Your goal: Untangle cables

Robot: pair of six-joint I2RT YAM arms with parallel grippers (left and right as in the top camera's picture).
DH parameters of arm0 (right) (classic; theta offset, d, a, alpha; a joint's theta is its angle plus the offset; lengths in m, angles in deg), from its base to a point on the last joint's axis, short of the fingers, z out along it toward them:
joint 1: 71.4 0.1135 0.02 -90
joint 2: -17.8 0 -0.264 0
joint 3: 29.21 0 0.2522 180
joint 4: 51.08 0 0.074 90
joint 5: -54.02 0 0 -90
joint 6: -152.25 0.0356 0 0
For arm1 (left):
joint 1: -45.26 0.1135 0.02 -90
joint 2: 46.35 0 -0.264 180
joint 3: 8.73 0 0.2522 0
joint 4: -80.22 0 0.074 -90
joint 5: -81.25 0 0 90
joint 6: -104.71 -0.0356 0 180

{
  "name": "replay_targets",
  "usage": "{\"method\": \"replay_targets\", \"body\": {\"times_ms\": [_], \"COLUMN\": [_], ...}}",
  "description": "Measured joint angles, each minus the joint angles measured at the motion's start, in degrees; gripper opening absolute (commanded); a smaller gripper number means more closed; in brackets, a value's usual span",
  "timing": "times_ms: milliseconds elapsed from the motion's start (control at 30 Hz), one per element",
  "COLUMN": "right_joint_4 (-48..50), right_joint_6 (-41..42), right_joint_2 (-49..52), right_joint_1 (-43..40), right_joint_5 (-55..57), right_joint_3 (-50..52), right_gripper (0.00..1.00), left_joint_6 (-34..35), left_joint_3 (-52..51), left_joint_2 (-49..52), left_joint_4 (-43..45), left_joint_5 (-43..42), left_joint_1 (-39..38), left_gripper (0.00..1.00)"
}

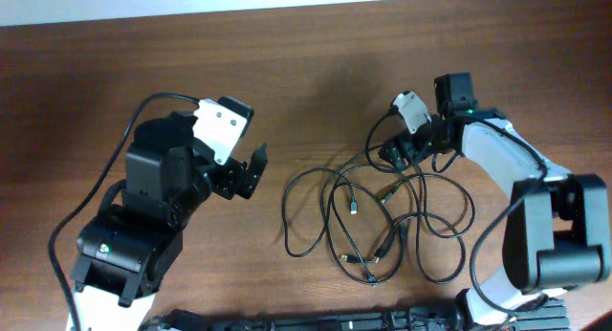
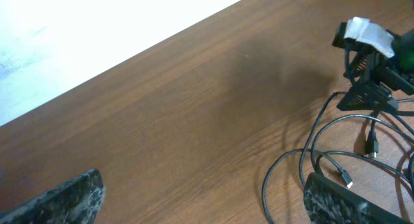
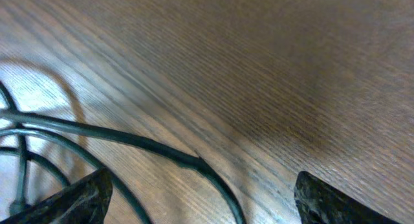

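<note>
The cables [image 1: 375, 216] lie in a loose tangle of thin black loops on the brown bench [image 1: 316, 63], right of centre and between the two arms. Small plug ends [image 2: 347, 180] show among the strands.

The right gripper [image 1: 394, 153] sits low at the far edge of the tangle, its fingers spread wide. In the right wrist view one cord [image 3: 129, 143] runs across the bench into the gap between the fingers [image 3: 71, 201], with more strands bunched at the left side. Whether a finger touches it cannot be told.

The left gripper [image 1: 254, 173] is apart from the tangle, to its left, also spread wide and holding nothing. In its wrist view the nearest loops [image 2: 304, 166] appear just beside one finger [image 2: 343, 201].
</note>
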Motion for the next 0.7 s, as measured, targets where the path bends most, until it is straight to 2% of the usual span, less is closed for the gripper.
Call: {"method": "replay_targets", "body": {"times_ms": [200, 233, 333, 367, 400, 433, 600, 700], "right_joint_4": [1.2, 2.4, 4.3, 5.1, 5.4, 5.7, 5.4, -2.4], "right_joint_6": [-1.2, -2.0, -5.2, -6.3, -7.2, -7.1, -5.4, -2.6], "right_joint_2": [2.6, 3.2, 5.1, 5.5, 5.8, 6.2, 6.8, 6.7], "right_joint_1": [0.0, 0.0, 0.0, 0.0, 0.0, 0.0, 0.0, 0.0], "right_joint_5": [0.0, 0.0, 0.0, 0.0, -0.1, -0.2, -0.5, -0.3], "right_joint_3": [0.0, 0.0, 0.0, 0.0, -0.1, -0.1, -0.3, -2.8], "right_gripper": [0.81, 0.78, 0.56, 0.40, 0.12, 0.04, 0.04, 0.04], "left_joint_6": [0.0, 0.0, 0.0, 0.0, 0.0, 0.0, 0.0, 0.0], "left_joint_3": [0.0, 0.0, 0.0, 0.0, 0.0, 0.0, 0.0, 0.0], "left_joint_2": [0.2, 0.3, 0.3, 0.3, 0.3, 0.3, 0.3, 0.4], "left_joint_4": [0.0, 0.0, 0.0, 0.0, 0.0, 0.0, 0.0, 0.0], "left_joint_5": [-0.1, -0.1, -0.1, -0.1, -0.1, -0.1, -0.1, -0.1], "left_joint_1": [0.0, 0.0, 0.0, 0.0, 0.0, 0.0, 0.0, 0.0], "left_gripper": [0.99, 0.99, 0.99, 0.99, 0.99, 0.99, 0.99, 0.99]}}
